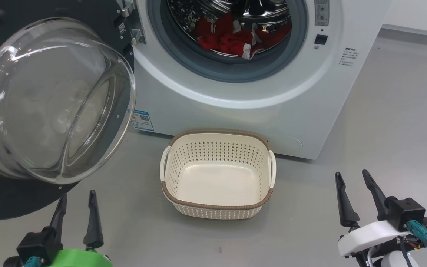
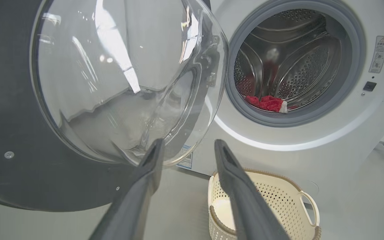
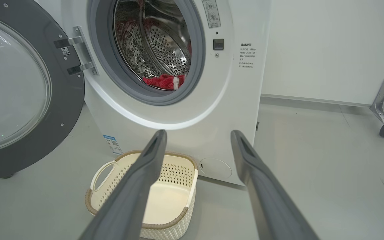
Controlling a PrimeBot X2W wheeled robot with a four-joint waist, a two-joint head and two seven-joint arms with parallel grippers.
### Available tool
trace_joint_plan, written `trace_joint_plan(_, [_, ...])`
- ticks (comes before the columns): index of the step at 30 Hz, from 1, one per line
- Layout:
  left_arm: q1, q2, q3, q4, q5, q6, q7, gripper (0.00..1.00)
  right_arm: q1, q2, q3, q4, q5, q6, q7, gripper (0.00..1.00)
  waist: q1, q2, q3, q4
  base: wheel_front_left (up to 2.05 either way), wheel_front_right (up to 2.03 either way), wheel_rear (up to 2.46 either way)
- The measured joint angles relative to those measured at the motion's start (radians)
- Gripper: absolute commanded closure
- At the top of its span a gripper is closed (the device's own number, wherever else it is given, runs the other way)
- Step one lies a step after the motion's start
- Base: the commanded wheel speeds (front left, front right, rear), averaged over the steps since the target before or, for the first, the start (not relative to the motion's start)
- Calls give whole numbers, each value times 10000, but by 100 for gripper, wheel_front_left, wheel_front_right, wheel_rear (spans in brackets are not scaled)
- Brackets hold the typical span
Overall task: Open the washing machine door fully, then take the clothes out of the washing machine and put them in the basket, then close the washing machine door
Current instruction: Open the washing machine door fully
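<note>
Head view: the left gripper (image 1: 78, 193) and right gripper (image 1: 351, 172) sit low, fingers spread, either side of the basket (image 1: 217, 132). The clothes (image 1: 235, 39) lie in the washing machine (image 1: 302, 111), its door (image 1: 50, 104) swung open.

Left wrist view: the fingers point at the door's glass.

Right wrist view: a wheeled metal leg (image 3: 383, 110) stands near the wall.

door (image 1: 50, 100): glossy black rim, clear glass; I read the rim as dark grey from the wrists
washer (image 1: 213, 115): white, small dark print on the right
label (image 1: 142, 119): blue and white
gasket (image 1: 228, 72): grey
drum (image 3: 168, 46): shiny steel, dotted all over with small holes
clothes (image 1: 235, 40): bright red, white trim
basket (image 1: 217, 213): cream, rows of small holes, brown woven-look rim, white handles
floor (image 1: 384, 129): plain pale grey
left gripper (image 1: 78, 193): dark fingers, black mount; I note a bright green shell behind
right gripper (image 1: 351, 172): dark fingers, black mount, white shell, teal plug
</note>
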Motion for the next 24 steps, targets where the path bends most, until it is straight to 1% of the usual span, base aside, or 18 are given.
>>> trace_joint_plan(7, [135,8,-430,-314,104,-209,272,0,1,40,190,-58,-8,2,0,0,0,0,-88,-509,0,0,0])
trace_joint_plan(10, [151,10,-573,-445,213,-228,364,0,2,52,291,-90,-17,4,0,0,0,0,-122,-779,0,0,0])
trace_joint_plan(13, [151,35,-585,-499,272,-228,523,0,2,52,353,-107,-67,4,0,0,0,0,-144,-974,0,0,0])
trace_joint_plan(19, [204,136,-520,-652,341,-209,717,0,3,69,604,-119,-109,29,0,0,0,1,-193,-1598,0,0,0])
trace_joint_plan(24, [241,151,-433,-780,389,-35,934,0,4,73,637,-198,-109,29,0,0,0,0,-201,-2110,0,0,0])
